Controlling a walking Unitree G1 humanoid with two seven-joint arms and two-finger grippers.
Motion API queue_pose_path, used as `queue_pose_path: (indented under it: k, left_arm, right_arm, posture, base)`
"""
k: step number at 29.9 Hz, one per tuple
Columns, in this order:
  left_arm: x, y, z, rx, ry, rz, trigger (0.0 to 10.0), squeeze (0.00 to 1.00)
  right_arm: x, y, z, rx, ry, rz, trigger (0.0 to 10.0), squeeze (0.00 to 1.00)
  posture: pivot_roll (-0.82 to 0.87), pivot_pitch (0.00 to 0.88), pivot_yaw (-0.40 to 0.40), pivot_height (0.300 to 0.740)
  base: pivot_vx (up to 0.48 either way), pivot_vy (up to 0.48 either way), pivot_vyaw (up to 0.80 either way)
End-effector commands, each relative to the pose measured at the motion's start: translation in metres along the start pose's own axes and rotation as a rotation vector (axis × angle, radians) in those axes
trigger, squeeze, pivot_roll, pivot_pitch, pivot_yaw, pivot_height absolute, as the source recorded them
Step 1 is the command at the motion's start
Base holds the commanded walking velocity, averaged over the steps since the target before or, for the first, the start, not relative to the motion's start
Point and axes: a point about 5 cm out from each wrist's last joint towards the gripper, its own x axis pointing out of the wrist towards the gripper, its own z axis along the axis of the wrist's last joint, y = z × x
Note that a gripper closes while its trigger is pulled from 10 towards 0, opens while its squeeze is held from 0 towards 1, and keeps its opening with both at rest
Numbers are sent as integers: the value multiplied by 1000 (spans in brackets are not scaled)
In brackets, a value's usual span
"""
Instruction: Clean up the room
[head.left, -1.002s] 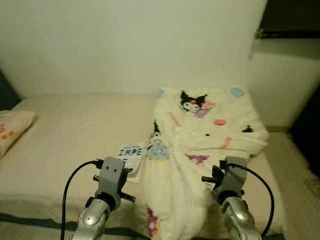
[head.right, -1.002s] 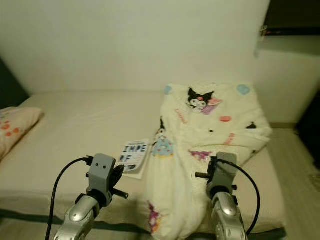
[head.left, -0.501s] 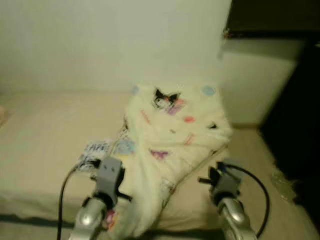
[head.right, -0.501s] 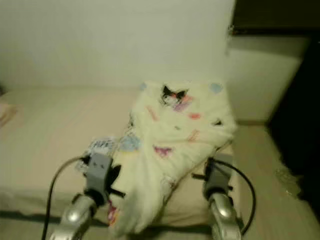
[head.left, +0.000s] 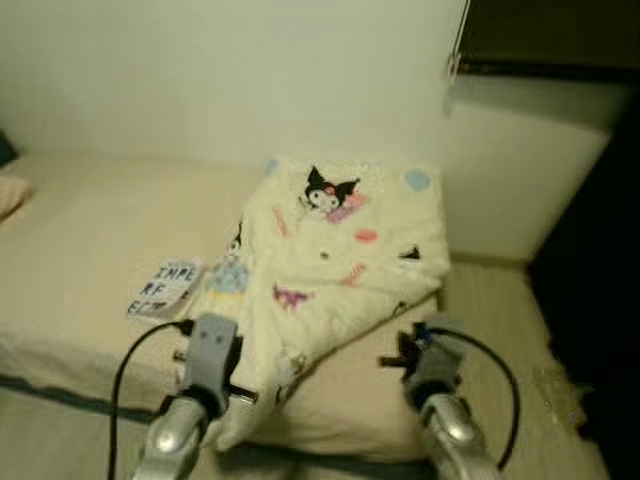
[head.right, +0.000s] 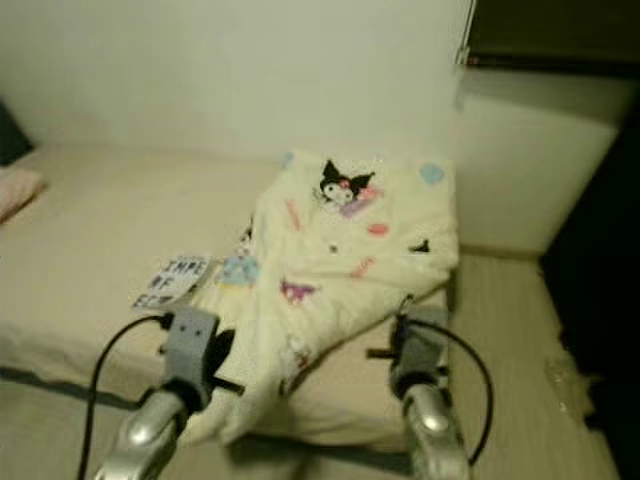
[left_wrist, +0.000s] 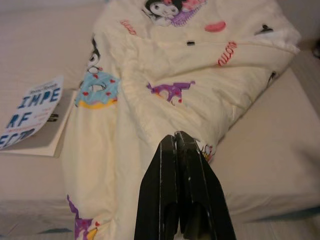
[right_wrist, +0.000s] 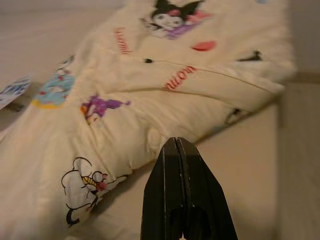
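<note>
**Bed with cartoon blanket and book; both arms raised before it**

Arms: Both silver arms are reaching forward and low in front of the beige-sheeted bed (head.left: 90, 215), wrists level, black cables looping off each. The left tool (left_wrist: 181, 142) is showing its two black fingers pressed flat together, clenched on nothing, its tip hanging over the blanket's near fold. The right tool (right_wrist: 176, 145) is likewise clenched and empty, pointing at the blanket's lower edge where it is meeting the bare sheet.

Change: Against the picture half a second back, the whole scene is sitting differently in frame and is sharper, so the camera is moving; bed, blanket and book are keeping their places relative to one another. Both tools are staying clenched.

Item: The cream fleece blanket printed with cartoon characters (head.left: 330, 250) is lying rumpled on the right end of the bed, one long fold trailing over the front edge toward the floor. A white paperback book with blue lettering (head.left: 163, 288) is lying flat just beside the blanket's left side, touching it in the left wrist view.
</note>
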Motion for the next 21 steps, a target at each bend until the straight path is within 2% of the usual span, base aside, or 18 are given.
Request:
queue_pose_path:
  k: [1,21]
  left_arm:
    - [-2,-3,-4,0,19,-8,10000,0]
    - [-2,-4,-4,-1,17,-11,10000,0]
  right_arm:
    - [-3,-4,-5,15,22,-19,10000,0]
    - [-2,-1,-4,-15,25,8,10000,0]
  posture:
    - [-77,90,36,740]
    - [-78,80,32,740]
  base:
    - [0,-360,0]
    - [0,-350,0]
